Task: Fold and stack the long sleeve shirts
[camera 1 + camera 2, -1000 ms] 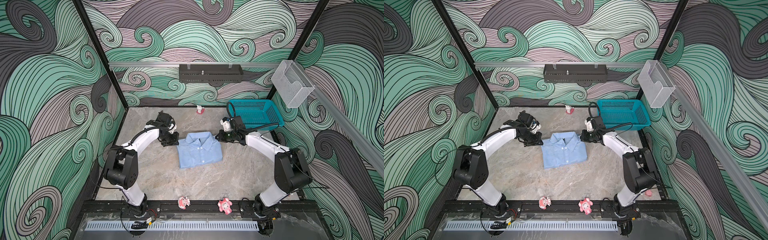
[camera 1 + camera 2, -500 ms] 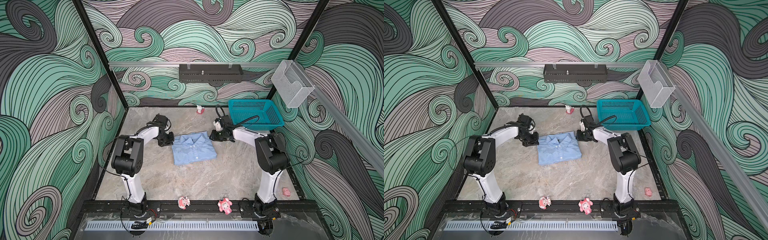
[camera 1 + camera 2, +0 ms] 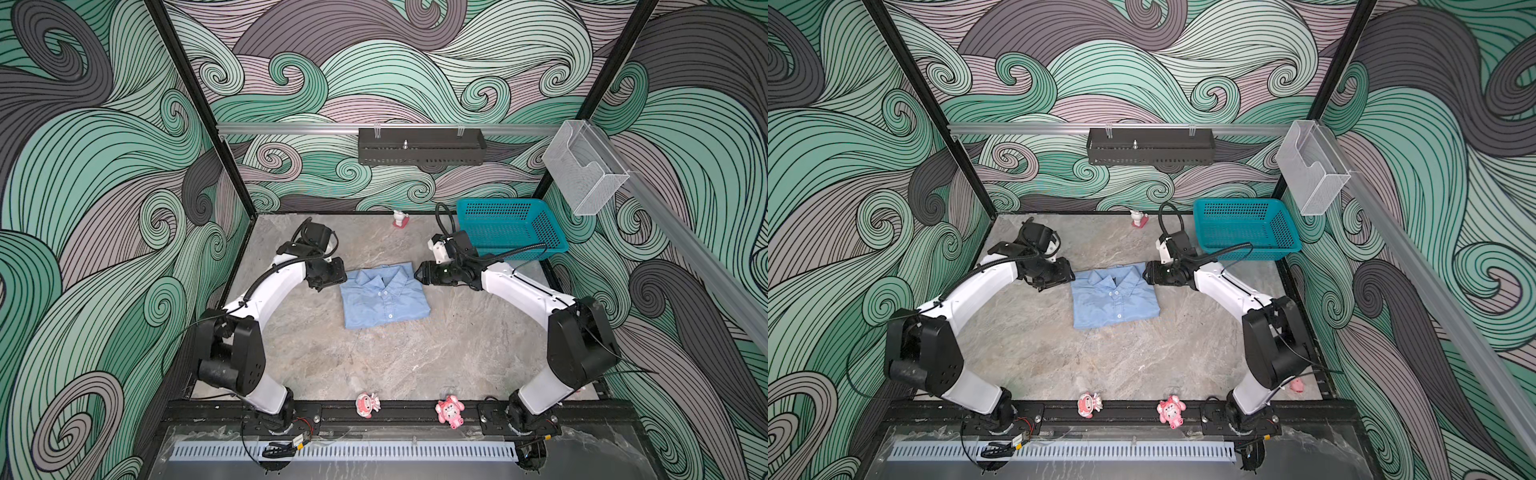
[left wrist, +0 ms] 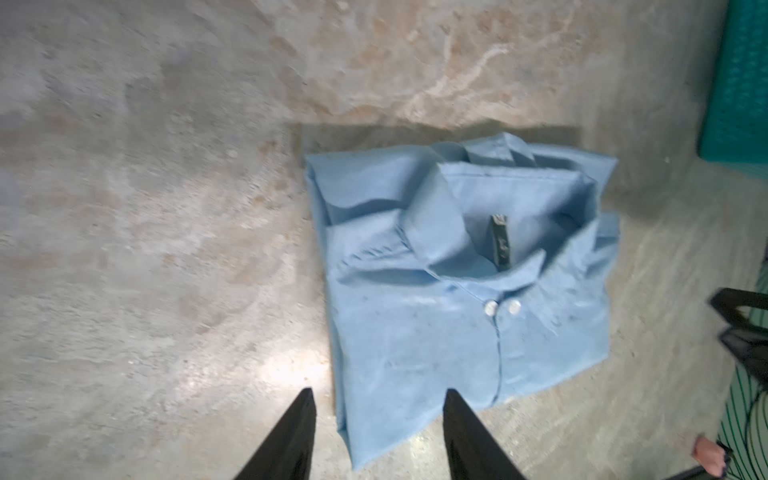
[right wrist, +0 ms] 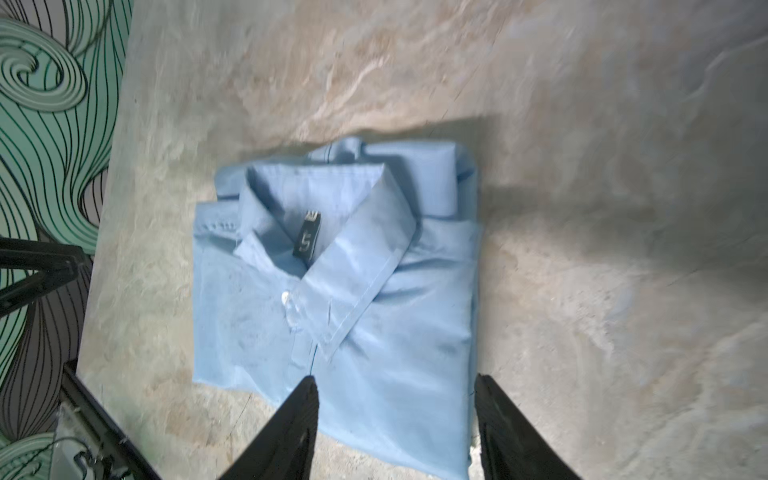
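One light blue long sleeve shirt (image 3: 384,297) (image 3: 1115,297) lies folded into a rectangle on the marble table, collar toward the back wall, buttons up. My left gripper (image 3: 340,276) (image 3: 1069,276) stands open at the shirt's back left corner. In the left wrist view the gripper (image 4: 379,391) straddles a corner of the shirt (image 4: 457,291) without pinching it. My right gripper (image 3: 417,275) (image 3: 1145,274) is open at the back right corner. Its wrist view shows the gripper (image 5: 395,377) spread over the shirt's (image 5: 353,291) edge, holding nothing.
A teal basket (image 3: 509,226) (image 3: 1244,226) stands at the back right, just behind the right arm. A small figurine (image 3: 400,218) sits by the back wall. Two pink toys (image 3: 368,405) (image 3: 450,411) rest on the front rail.
Both grippers have gone from shut to open and have let go of the shirt's collar-end corners. The shirt has shifted slightly left and now lies flat.
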